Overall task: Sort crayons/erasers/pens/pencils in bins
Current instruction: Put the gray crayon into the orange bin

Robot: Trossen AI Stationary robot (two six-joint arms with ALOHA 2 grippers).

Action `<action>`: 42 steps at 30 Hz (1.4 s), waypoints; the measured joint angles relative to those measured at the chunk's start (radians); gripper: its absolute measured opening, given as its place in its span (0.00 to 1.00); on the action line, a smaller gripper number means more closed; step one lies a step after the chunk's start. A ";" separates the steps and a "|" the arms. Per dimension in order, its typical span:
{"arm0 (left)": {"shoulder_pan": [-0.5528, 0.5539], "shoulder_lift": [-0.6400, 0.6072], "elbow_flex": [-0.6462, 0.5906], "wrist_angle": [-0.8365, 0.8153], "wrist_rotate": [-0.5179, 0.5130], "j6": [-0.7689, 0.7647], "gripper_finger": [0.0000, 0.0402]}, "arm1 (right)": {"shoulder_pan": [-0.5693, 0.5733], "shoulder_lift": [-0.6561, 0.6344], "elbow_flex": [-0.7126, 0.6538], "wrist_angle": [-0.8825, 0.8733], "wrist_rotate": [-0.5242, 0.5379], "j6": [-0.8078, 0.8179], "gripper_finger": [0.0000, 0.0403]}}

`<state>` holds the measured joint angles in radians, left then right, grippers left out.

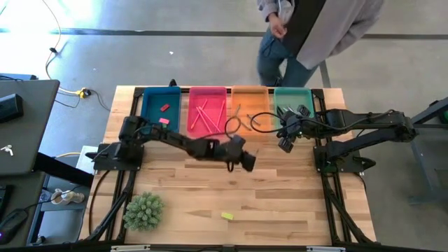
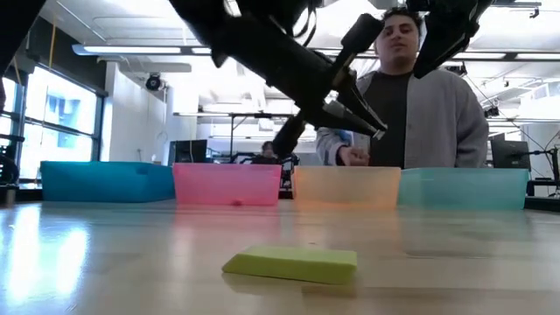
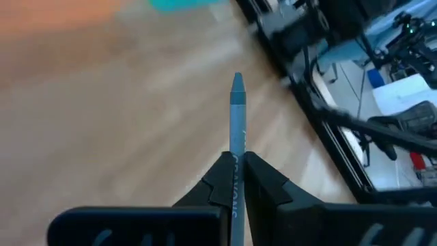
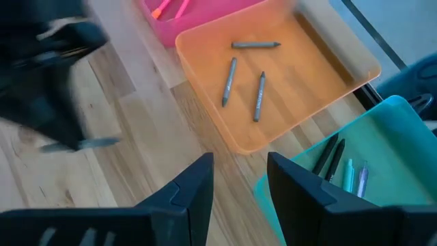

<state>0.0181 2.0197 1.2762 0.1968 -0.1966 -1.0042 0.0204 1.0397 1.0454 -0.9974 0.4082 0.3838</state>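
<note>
Grey concrete floor (image 1: pixel 175 31), bright windows (image 2: pixel 52 127), ceiling strip lights (image 2: pixel 131 50)

Grey crayon (image 3: pixel 237 130), yellow eraser (image 2: pixel 292 263)

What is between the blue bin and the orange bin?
The pink bin sits between the blue bin and the orange bin, with long pink sticks inside. The high view shows this.

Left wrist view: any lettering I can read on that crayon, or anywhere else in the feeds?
Crayon in the left end effector: pale print runs along the wrapper, looks like "CRAYONS", but blurred and half hidden by the fingers; not certain.
Bins, yellow eraser, table: no text visible.
</note>
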 joint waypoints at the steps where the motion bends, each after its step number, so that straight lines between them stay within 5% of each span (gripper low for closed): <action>1: 0.020 0.000 0.000 0.007 0.011 0.018 0.02 | 0.000 0.000 0.000 0.000 0.000 0.000 0.32; 16: 0.258 -0.013 0.006 0.043 0.276 0.197 0.02 | 0.000 0.000 0.000 0.013 0.066 0.108 0.32; 24: 0.334 -0.013 0.131 -0.015 0.339 0.322 0.02 | -0.001 0.000 0.000 0.047 0.122 0.135 0.32; 32: 0.406 -0.013 0.270 -0.289 0.238 0.594 0.02 | -0.001 0.000 0.000 0.046 0.178 0.196 0.32; 42: 0.440 -0.013 0.276 -0.523 0.145 0.793 0.02 | -0.022 0.000 0.000 0.046 0.194 0.242 0.32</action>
<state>0.4586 2.0071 1.5524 -0.3262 -0.0519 -0.2113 -0.0016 1.0401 1.0454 -0.9516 0.6025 0.6263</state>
